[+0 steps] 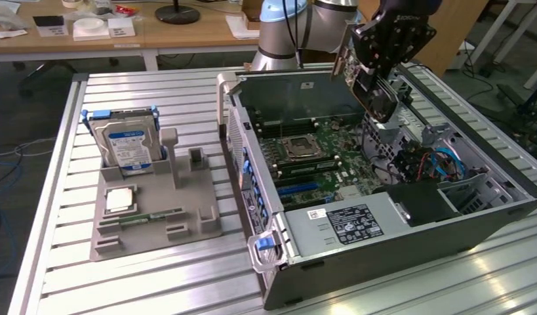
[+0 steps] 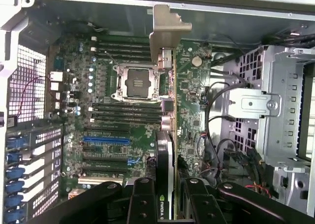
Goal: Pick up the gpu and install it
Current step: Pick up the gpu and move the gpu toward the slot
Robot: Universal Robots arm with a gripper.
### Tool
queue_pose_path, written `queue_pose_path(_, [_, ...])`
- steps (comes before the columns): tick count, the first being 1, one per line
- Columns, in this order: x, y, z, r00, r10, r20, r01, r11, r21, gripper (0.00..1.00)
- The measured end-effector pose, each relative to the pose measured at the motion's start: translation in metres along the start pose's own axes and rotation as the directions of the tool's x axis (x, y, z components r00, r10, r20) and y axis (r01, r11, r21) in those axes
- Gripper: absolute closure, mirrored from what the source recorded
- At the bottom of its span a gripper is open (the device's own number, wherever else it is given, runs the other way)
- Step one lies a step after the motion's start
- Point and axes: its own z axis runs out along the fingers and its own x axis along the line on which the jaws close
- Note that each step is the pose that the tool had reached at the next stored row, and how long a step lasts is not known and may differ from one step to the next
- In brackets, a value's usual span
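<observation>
Exterior view: the claw (image 1: pixel 379 69) pinches the gpu (image 1: pixel 376 98), which hangs on edge over the one-o'clock corner of the open computer case (image 1: pixel 356 262). At nine o'clock on the desk (image 1: pixel 163 282), a grey tray (image 1: pixel 155 230) carries a hard drive (image 1: pixel 128 147). Wrist view: the gpu (image 2: pixel 166 155) appears edge-on between the black fingers (image 2: pixel 142 204), with its silvery bracket (image 2: pixel 167 32) at the far end, over the motherboard (image 2: pixel 192 111) near the CPU socket (image 2: pixel 135 81).

The gpu (image 2: pixel 165 157) has a dull silvery metal bracket and a glossy black plastic shroud. The computer case (image 1: pixel 382 259) is matt grey sheet metal, the table (image 1: pixel 163 279) ribbed, shiny bare metal, and the parts holder (image 1: pixel 155 235) matt grey plastic.
</observation>
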Motion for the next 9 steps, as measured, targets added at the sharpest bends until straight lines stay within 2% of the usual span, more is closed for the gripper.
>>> queue_pose_path(6, [-0.0074,-0.0002,0.0006,1.0,0.008,0.0004,-0.008,1.0,0.0001,0.73])
queue_pose_path(9, [-0.0088,0.0001,0.0017,0.9995,0.03,0.0016,-0.03,0.9995,0.0006,0.73])
